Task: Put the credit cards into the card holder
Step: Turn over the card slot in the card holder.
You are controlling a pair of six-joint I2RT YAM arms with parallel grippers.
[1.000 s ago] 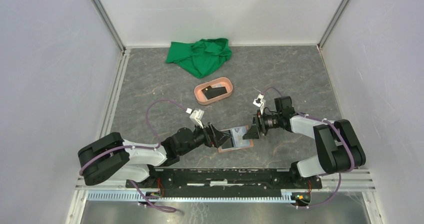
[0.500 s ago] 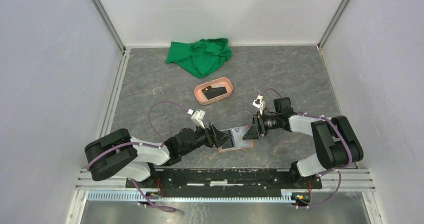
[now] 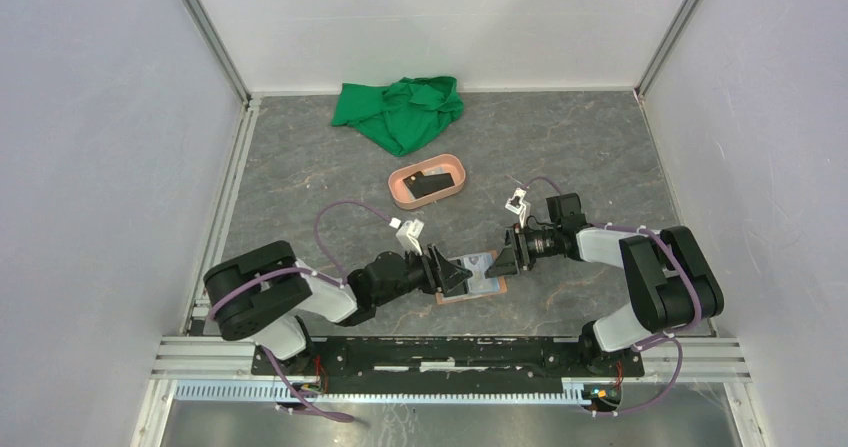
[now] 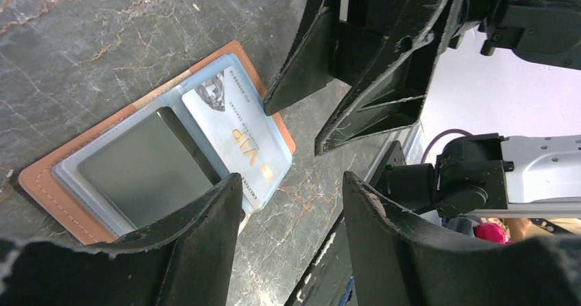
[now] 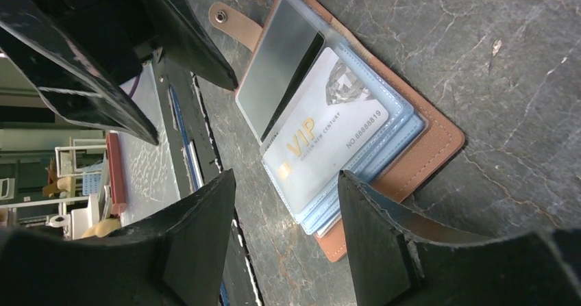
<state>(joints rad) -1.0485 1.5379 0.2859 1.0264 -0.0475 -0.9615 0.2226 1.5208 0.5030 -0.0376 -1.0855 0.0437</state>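
The tan card holder lies open on the table between my two grippers. In the left wrist view its brown rim frames clear sleeves that hold a dark card and a light blue VIP card. The right wrist view shows the same holder, its closing tab, the dark card and the VIP card. My left gripper and my right gripper face each other low over the holder. Both are open and hold nothing.
A salmon-pink oval tray behind the holder contains another black card. A crumpled green cloth lies at the back. White walls stand on three sides, and the arms' base rail runs along the near edge.
Both grippers have narrowed their jaws a little. The left arm has swung to the right, toward the holder. The holder and its cards have not moved.
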